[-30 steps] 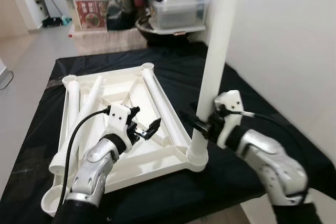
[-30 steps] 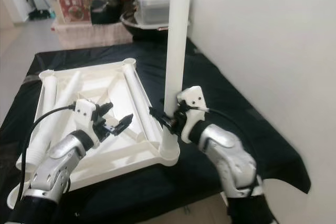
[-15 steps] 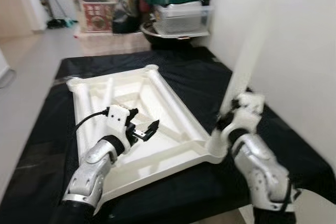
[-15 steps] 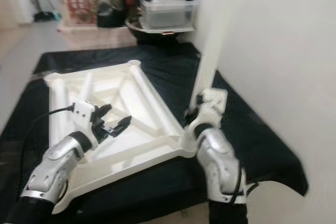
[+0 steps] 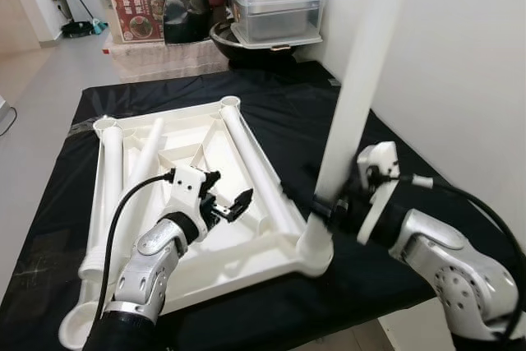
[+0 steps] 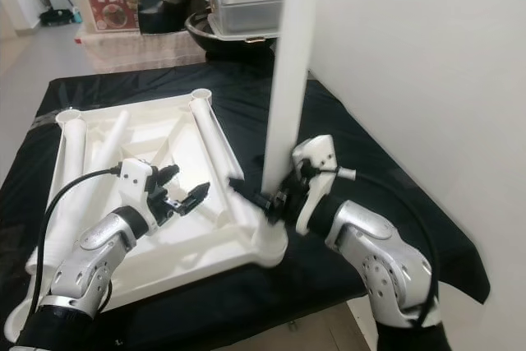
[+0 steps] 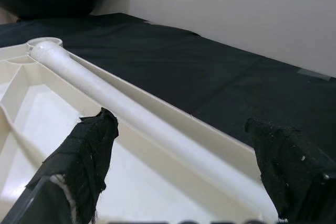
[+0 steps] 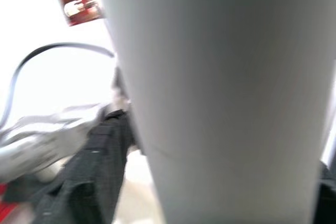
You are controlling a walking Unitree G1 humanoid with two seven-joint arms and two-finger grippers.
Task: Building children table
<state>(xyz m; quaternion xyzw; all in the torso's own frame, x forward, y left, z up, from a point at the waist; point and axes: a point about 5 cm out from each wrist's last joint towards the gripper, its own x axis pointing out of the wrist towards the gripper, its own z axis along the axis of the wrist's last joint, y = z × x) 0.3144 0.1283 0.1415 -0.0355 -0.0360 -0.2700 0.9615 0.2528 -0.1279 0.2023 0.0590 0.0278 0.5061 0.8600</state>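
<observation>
The white children's table top lies upside down on a black cloth. One white leg stands in its near right corner socket, leaning slightly right. My right gripper is shut on this leg low down; in the right wrist view the leg is pressed close, with one black finger beside it. My left gripper hovers open over the middle of the tray, holding nothing. Its wrist view looks between the spread fingers at a loose leg lying along the rim.
More loose legs lie along the tray's left side, and one along its right rim. A white wall is close on the right. Plastic storage boxes and a dark pot stand beyond the far edge. Bare floor is to the left.
The head view swung and blurred, then settled. My right arm has swung out to the right while still gripping the leg, which leans a little more. The left gripper has barely moved.
</observation>
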